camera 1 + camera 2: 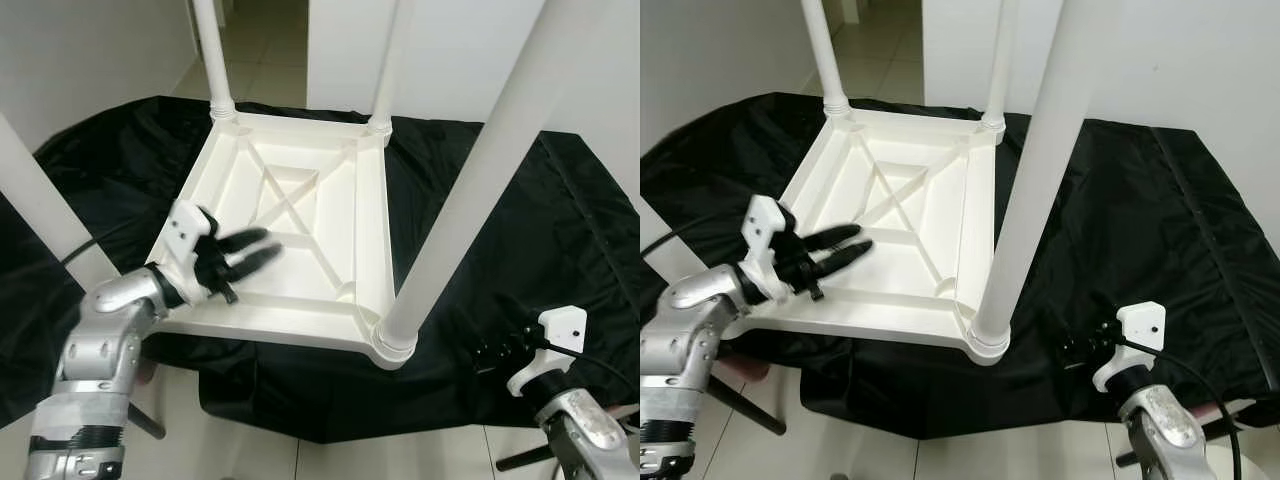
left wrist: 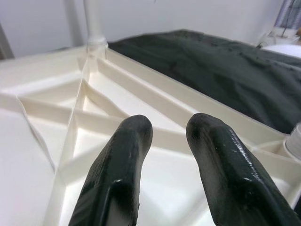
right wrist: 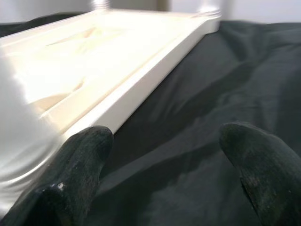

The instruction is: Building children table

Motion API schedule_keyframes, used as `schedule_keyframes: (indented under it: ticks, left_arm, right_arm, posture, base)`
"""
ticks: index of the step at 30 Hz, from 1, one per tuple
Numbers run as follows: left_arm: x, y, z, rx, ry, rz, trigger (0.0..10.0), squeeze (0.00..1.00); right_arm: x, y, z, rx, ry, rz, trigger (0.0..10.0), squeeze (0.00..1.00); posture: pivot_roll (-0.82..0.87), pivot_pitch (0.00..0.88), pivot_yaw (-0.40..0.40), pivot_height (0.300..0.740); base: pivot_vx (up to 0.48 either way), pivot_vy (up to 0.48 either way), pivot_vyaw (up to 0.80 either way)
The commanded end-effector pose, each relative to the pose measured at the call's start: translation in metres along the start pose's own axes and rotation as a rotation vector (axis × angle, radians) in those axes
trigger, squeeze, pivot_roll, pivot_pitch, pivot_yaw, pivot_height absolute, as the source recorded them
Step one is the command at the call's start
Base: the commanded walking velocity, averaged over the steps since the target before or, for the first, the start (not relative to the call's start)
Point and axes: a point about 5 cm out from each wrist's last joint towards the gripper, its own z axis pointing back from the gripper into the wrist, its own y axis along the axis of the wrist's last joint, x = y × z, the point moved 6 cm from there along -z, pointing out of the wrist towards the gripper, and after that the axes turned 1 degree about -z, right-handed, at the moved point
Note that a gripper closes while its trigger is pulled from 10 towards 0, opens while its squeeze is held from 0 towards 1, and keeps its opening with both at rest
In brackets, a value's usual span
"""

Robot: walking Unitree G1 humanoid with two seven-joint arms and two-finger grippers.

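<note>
Table top, white plastic, lies upside down on a black cloth spread over a work table, ribbed underside facing up w/ an X-shaped brace in the middle. Legs stand up out of the corners: far-left leg, far-right leg, near-right leg seated in its round socket at the corner closest to the robot's right side, and a fourth leg on the near-left, its socket hidden behind the left arm.

Left gripper reaches over the near-left edge of the top, hovering above the ribbed underside; fingers a little apart, nothing between them, not touching the plastic as far as I can tell.

Right gripper is low over the cloth, just off the near-right corner of the top; fingers spread wide, empty, w/ the table's side wall running away just beside one of them. Pale tiled floor shows in front of the cloth.
</note>
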Motion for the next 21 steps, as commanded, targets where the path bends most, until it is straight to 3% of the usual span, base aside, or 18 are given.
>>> schedule_keyframes:
  ticks: [1,13,16,21]
  left_arm:
    - [0.005,-0.001,-0.003,-0.017,0.025,-0.014,10.0,0.0]
    - [0.027,-0.005,-0.013,-0.039,0.032,-0.059,10.0,0.0]
    - [0.037,-0.008,-0.011,-0.073,0.021,-0.108,10.0,0.0]
    - [0.042,-0.01,-0.013,-0.086,0.006,-0.102,10.0,0.0]
  right_arm:
    - [-0.013,-0.002,0.001,-0.024,0.098,-0.024,10.0,0.0]
    - [-0.051,0.003,0.001,-0.086,0.424,-0.021,10.0,0.0]
    - [-0.06,0.006,-0.008,-0.071,0.464,-0.02,10.0,0.0]
    - [-0.07,0.007,-0.027,-0.034,0.476,-0.007,10.0,0.0]
  posture:
    - [0.04,0.055,-0.024,0.74]
    - [0.05,0.043,-0.028,0.74]
    - [0.05,0.036,-0.028,0.74]
    - [0.06,0.034,-0.026,0.74]
  base:
    - [0.0,0.0,0.0]
    - [0.0,0.0,0.0]
    - [0.0,0.0,0.0]
    - [0.0,0.0,0.0]
